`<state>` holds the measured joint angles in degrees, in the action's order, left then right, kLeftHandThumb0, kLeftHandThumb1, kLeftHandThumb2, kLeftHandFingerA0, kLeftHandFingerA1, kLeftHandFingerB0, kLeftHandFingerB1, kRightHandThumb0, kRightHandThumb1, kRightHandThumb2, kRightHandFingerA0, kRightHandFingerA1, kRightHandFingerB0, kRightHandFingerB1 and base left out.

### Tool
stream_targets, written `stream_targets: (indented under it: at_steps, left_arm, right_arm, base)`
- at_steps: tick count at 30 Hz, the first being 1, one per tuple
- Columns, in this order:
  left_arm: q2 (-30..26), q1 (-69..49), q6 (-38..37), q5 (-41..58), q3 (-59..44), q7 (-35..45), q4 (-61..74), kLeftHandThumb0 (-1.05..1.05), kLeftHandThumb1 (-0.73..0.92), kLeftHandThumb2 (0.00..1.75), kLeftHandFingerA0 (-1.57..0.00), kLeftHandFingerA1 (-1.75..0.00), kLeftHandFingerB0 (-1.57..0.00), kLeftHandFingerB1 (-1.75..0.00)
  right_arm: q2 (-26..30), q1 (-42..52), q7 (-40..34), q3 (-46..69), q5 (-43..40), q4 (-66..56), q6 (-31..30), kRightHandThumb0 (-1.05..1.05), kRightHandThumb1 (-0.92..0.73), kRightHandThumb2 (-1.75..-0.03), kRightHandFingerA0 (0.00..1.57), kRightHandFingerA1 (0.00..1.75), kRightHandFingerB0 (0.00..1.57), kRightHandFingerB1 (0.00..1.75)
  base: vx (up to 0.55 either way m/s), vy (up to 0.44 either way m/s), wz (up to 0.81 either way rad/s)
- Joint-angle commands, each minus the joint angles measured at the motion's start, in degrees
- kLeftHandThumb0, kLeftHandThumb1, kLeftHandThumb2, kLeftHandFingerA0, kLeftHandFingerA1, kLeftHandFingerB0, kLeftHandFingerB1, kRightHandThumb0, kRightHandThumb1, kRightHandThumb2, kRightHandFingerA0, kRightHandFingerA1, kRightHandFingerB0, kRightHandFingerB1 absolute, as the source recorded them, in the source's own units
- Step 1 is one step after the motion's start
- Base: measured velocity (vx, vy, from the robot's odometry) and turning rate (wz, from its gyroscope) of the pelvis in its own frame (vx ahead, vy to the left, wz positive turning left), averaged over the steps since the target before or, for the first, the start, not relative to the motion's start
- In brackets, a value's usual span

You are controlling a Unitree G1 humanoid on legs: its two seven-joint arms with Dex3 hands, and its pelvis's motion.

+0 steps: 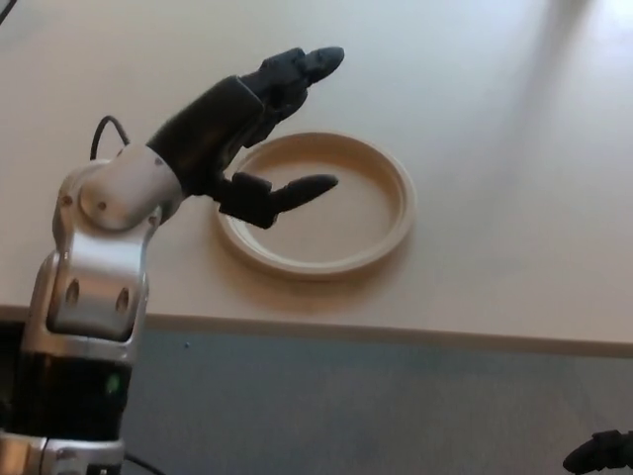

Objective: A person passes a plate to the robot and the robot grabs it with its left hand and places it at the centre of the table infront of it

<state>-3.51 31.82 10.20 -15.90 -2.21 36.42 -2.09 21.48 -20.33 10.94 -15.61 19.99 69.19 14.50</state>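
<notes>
Pale cream table point(495, 119), soft light sheen; grey-blue floor point(376, 416) below.

I count one plate point(315, 205) on one table point(495, 119). Two hands show: the left hand point(259, 124) and the right hand point(598, 452).

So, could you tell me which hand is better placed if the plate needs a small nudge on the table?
The left hand: it is open right over the plate's near-left rim. The right hand only shows at the bottom corner, below the table edge.
</notes>
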Motion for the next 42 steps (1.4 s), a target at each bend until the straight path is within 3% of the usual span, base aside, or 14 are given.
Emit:
stream_targets:
  at_steps: [1,12,14,15,19,20,22,26,27,30,31,32,33,42]
  left_arm:
    - [-5.11,-37.69,-10.30,18.60,-7.03,7.82,43.21,-0.77,0.44,0.88,0.00,-0.13,0.00,-0.13]
    - [-5.24,-62.45,-29.37,26.19,-17.55,10.96,44.96,-0.81,0.48,0.91,0.00,-0.11,0.00,-0.11]
    - [-5.06,-65.40,-28.91,28.05,-18.54,11.78,44.65,-0.78,0.47,0.89,-0.02,-0.16,-0.01,-0.13]
    - [-4.83,-66.55,-29.50,28.84,-19.03,12.07,43.03,-0.75,0.47,0.88,-0.02,-0.37,-0.01,-0.18]
    - [-4.35,-69.11,-31.56,29.29,-19.61,12.53,35.26,-0.81,0.51,0.90,-0.03,-0.39,-0.01,-0.19]
    - [-5.13,-69.00,-32.87,27.78,-19.72,12.43,31.30,-0.84,0.54,0.90,-0.09,-0.37,-0.10,-0.20]
    - [-5.84,-68.68,-33.05,27.05,-19.58,12.61,28.29,-0.79,0.51,0.88,-0.05,-0.41,0.00,-0.23]
    - [-7.12,-66.38,-31.81,21.90,-18.11,9.57,20.49,-0.80,0.50,0.82,-0.17,-0.41,-0.08,-0.36]
    - [-8.08,-65.13,-31.78,19.36,-17.41,8.18,17.17,-0.80,0.62,0.60,-0.22,-0.32,-0.16,-0.27]
    - [-10.82,-62.46,-34.14,13.06,-15.72,4.51,9.63,-0.83,0.53,0.84,-0.17,-0.41,-0.11,-0.36]
    - [-11.60,-61.04,-33.63,11.62,-14.86,3.54,6.65,-0.80,0.64,0.60,-0.20,-0.32,-0.17,-0.27]
    - [-12.54,-59.27,-32.92,9.80,-13.81,2.35,2.98,-0.80,0.64,0.60,-0.20,-0.32,-0.17,-0.27]
    - [-13.85,-56.93,-32.70,6.71,-12.29,0.00,-1.89,-0.38,0.28,0.92,-0.01,-0.48,0.00,-0.47]
    - [-17.82,-40.06,-26.32,-7.34,-1.22,-18.69,-30.19,-0.38,0.28,0.93,0.00,-0.48,0.00,-0.48]
  right_arm:
    - [1.06,0.87,0.98,-1.07,1.38,0.82,-0.33,-0.77,-0.82,-0.66,0.49,0.62,0.39,0.50]
    - [0.66,2.11,0.94,-0.72,0.86,1.53,-0.68,-0.78,-0.81,-0.66,0.49,0.61,0.39,0.49]
    - [0.58,2.56,1.14,-0.61,0.65,1.70,-0.54,-0.78,-0.81,-0.66,0.48,0.61,0.38,0.49]
    - [0.48,2.73,1.14,-0.55,0.57,1.73,-0.67,-0.76,-0.81,-0.66,0.48,0.60,0.38,0.49]
    - [0.32,3.55,0.12,-1.84,1.87,1.91,-0.77,-0.75,-0.83,-0.65,0.47,0.60,0.39,0.49]
    - [0.16,3.69,0.44,-1.37,1.23,2.05,-0.77,-0.75,-0.82,-0.65,0.47,0.61,0.38,0.49]
    - [0.08,3.94,0.58,-0.91,0.57,1.98,-0.50,-0.75,-0.81,-0.65,0.48,0.62,0.40,0.50]
    - [0.18,4.33,0.66,-0.78,0.31,2.00,-0.56,-0.74,-0.81,-0.65,0.48,0.60,0.39,0.48]
    - [0.19,4.40,0.63,-0.81,0.33,2.06,-0.33,-0.74,-0.81,-0.66,0.50,0.60,0.40,0.49]
    - [0.14,4.59,0.65,-0.76,0.23,2.16,0.08,-0.74,-0.80,-0.65,0.51,0.60,0.40,0.49]
    - [0.09,4.59,0.52,-0.89,0.38,2.17,0.00,-0.74,-0.81,-0.65,0.50,0.60,0.42,0.49]
    - [0.02,4.58,0.36,-1.07,0.56,2.20,-0.09,-0.74,-0.81,-0.65,0.50,0.60,0.42,0.49]
    - [-0.05,4.49,0.31,-1.26,0.73,2.21,-0.35,-0.74,-0.80,-0.65,0.50,0.60,0.41,0.49]
    - [-0.35,3.84,-0.11,-0.68,0.05,2.41,-1.34,-0.73,-0.82,-0.65,0.48,0.60,0.41,0.49]
  base:
    - [0.00,0.000,0.00]
    - [0.00,0.000,0.00]
    - [0.00,0.000,0.00]
    - [0.00,0.000,0.00]
    - [0.00,0.000,0.00]
    - [0.00,0.000,0.00]
    - [0.00,0.000,0.00]
    - [0.00,0.000,0.00]
    - [0.00,0.000,0.00]
    - [0.00,0.000,0.00]
    - [0.00,0.000,0.00]
    - [0.00,0.000,0.00]
    - [0.00,0.000,0.00]
    - [0.00,0.000,0.00]
